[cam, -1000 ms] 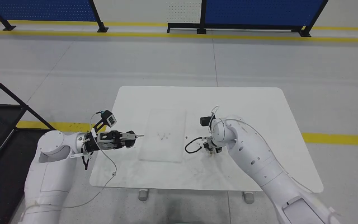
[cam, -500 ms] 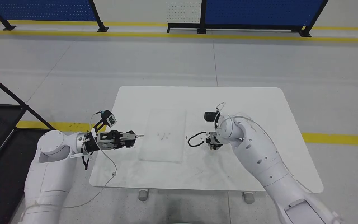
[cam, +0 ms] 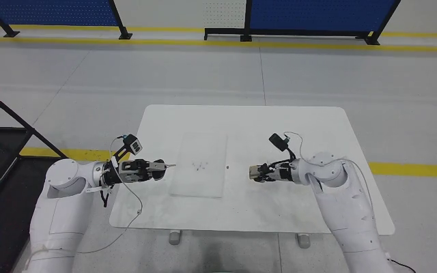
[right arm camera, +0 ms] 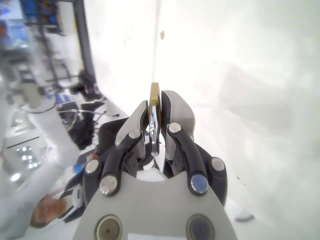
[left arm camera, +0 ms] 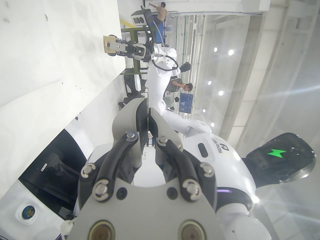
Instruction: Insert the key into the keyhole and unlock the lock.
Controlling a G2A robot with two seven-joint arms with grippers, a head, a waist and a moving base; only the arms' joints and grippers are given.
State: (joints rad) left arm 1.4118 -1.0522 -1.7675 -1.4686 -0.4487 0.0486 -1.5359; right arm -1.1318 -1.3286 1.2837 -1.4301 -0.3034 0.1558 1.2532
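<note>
Left gripper (cam: 160, 166) sits just off the mat (cam: 199, 147) on the robot's left side, fingers clenched on the key (cam: 168, 165), tip pointing at the mat. Right gripper (cam: 259, 171) is near the mat's opposite edge, clamped on the brass lock (cam: 252, 170), body facing the mat, shackle (right arm camera: 153, 136) back between the fingers (right arm camera: 175, 111). Key and lock are well apart, with the mat between them.

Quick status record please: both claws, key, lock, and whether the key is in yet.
Left claw: shut on key, tip pointing toward the lock
Right claw: shut on lock, brass body forward, shackle back between the fingers
Key and lock: apart, facing across the sheet on the table
Insertion: not yet done
</note>
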